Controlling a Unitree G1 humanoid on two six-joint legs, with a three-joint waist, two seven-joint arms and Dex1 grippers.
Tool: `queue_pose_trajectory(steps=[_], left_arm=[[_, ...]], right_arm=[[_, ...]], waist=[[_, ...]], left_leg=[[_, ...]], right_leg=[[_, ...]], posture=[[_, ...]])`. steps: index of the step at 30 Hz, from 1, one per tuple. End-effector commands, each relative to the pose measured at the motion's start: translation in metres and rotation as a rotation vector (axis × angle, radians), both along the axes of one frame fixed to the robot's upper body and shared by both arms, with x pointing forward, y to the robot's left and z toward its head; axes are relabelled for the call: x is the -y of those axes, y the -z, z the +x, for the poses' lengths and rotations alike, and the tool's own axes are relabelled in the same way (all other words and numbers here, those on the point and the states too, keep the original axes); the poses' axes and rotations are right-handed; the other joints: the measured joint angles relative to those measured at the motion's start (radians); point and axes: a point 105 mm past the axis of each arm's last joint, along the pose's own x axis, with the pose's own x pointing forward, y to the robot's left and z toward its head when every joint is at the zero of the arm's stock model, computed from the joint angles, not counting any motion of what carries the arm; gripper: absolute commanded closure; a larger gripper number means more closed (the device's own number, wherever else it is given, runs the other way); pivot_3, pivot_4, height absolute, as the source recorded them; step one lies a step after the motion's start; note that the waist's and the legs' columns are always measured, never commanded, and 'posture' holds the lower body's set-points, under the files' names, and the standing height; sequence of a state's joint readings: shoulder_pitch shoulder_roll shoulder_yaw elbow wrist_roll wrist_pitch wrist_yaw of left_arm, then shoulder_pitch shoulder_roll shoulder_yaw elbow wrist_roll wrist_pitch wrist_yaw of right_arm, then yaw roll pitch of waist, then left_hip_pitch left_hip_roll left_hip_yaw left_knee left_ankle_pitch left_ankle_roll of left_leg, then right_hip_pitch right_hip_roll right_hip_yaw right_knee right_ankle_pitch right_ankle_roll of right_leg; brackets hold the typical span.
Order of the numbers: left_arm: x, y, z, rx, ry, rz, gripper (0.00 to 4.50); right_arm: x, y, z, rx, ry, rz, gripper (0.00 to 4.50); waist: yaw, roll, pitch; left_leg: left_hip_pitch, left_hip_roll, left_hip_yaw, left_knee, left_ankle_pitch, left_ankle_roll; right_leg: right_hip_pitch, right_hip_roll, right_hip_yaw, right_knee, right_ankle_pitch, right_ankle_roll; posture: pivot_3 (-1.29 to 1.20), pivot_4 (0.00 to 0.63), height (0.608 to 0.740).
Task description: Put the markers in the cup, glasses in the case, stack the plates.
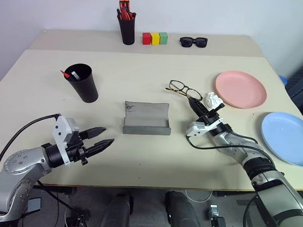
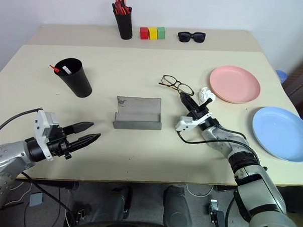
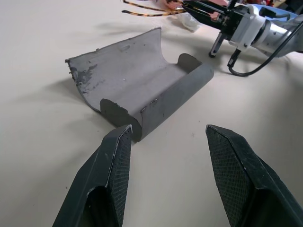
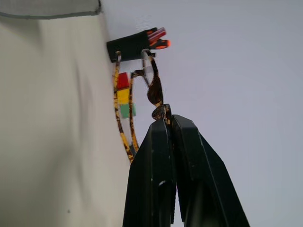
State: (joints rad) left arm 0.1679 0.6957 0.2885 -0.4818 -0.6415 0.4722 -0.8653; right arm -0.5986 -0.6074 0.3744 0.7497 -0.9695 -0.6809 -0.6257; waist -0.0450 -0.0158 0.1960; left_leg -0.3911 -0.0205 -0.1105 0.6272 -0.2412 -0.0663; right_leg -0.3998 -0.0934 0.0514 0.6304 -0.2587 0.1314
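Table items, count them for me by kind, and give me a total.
Plates: 2, pink plate, blue plate
Cups: 2, cup, pen holder
Eyewear: 2, glasses, sunglasses
Case: 1
Blocks: 3
White wad: 1
Total: 11

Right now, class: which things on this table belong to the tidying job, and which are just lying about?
Belong to the job:
markers in the cup
glasses, held by the right hand
case, open
pink plate
blue plate

Just lying about:
pen holder
coloured blocks
sunglasses
crumpled white thing
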Motion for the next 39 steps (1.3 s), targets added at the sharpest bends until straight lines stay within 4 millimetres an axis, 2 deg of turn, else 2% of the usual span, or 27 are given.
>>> queue_pose_trajectory(steps=[1,2,5,9,11,15,17,19,21,25,28,39], left_arm=[[0.003,-0.005,-0.001,0.033,0.012,0.001,1.97],[0.003,-0.005,-0.001,0.033,0.013,0.000,1.97],[0.003,-0.005,0.000,0.032,0.013,-0.001,1.97],[0.003,-0.005,0.000,0.029,0.012,0.000,1.97],[0.003,-0.005,0.000,0.027,0.012,-0.001,1.97],[0.003,-0.004,0.001,0.023,0.012,-0.007,1.97],[0.004,-0.004,0.001,0.022,0.012,-0.011,1.97],[0.006,-0.003,0.002,0.022,0.017,-0.016,1.97],[0.007,-0.003,0.002,0.023,0.021,-0.020,1.97],[0.006,-0.004,0.004,0.024,0.021,-0.021,1.97],[0.006,-0.003,0.003,0.022,0.021,-0.022,1.97],[0.006,-0.003,0.001,0.015,0.020,-0.017,1.97]], right_arm=[[0.000,-0.003,-0.002,0.034,0.000,0.004,3.91],[-0.001,-0.003,-0.002,0.035,0.000,0.009,3.68],[-0.003,0.002,-0.003,0.006,-0.005,0.023,2.27],[0.003,-0.007,-0.002,0.036,0.031,0.039,0.11],[0.007,-0.016,-0.002,0.020,0.036,0.066,0.04],[0.017,-0.044,0.001,-0.132,0.005,0.285,0.04],[0.021,-0.052,0.001,-0.170,-0.003,0.329,0.04],[0.033,-0.054,0.010,-0.283,0.030,0.466,0.04],[0.040,-0.043,0.019,-0.467,0.041,0.589,0.04],[0.026,-0.034,0.016,-0.820,-0.102,0.885,0.04],[0.013,-0.033,0.007,-0.961,-0.177,0.933,0.04],[-0.013,-0.032,-0.006,-1.147,-0.269,0.961,0.04]], waist=[[0.000,0.000,0.000],[0.000,0.000,0.000],[0.000,0.000,0.000],[0.000,0.000,0.000],[0.000,0.000,0.000],[0.000,0.000,0.000],[-0.001,0.000,0.000],[0.000,0.000,0.000],[0.000,0.000,0.000],[0.001,0.000,0.000],[0.001,0.001,0.001],[0.002,0.001,0.001]], left_leg=[[0.000,0.000,0.000,0.000,0.000,0.000],[0.000,0.000,0.000,0.000,0.000,0.000],[0.000,0.000,0.000,0.000,0.000,0.000],[0.000,0.000,0.000,0.000,0.000,0.000],[0.000,0.000,0.000,0.000,0.000,0.000],[0.000,0.000,0.000,0.000,0.000,0.000],[0.001,0.000,0.000,0.001,0.000,0.000],[0.001,0.000,0.000,0.001,0.000,0.000],[0.002,0.000,-0.001,0.001,0.000,0.000],[0.002,0.000,-0.001,0.001,0.000,0.000],[0.002,0.001,-0.001,0.000,0.000,0.000],[0.001,0.000,-0.001,0.000,0.000,0.000]], right_leg=[[0.000,0.000,0.000,0.000,0.000,0.000],[0.000,0.000,0.000,0.000,0.000,0.000],[0.000,0.000,0.000,0.000,0.000,0.000],[0.001,0.000,0.000,0.000,0.000,0.000],[0.001,0.000,0.000,0.000,0.000,0.000],[0.001,0.000,0.000,0.000,0.000,0.000],[0.002,0.000,0.000,0.000,0.000,0.000],[0.002,0.000,0.000,0.000,0.000,0.000],[0.003,0.000,-0.001,0.000,0.000,0.000],[0.003,0.000,-0.001,0.000,0.000,0.001],[0.002,0.000,-0.001,0.000,0.000,0.001],[0.001,0.000,-0.001,0.000,0.000,0.001]], posture=[[0.00,0.150,0.740],[0.00,0.150,0.740],[0.00,0.150,0.740],[0.00,0.150,0.740],[0.00,0.150,0.740],[0.00,0.150,0.740],[0.00,0.150,0.740],[0.00,0.150,0.740],[0.00,0.150,0.740],[0.00,0.150,0.740],[0.00,0.150,0.740],[0.00,0.150,0.740]])
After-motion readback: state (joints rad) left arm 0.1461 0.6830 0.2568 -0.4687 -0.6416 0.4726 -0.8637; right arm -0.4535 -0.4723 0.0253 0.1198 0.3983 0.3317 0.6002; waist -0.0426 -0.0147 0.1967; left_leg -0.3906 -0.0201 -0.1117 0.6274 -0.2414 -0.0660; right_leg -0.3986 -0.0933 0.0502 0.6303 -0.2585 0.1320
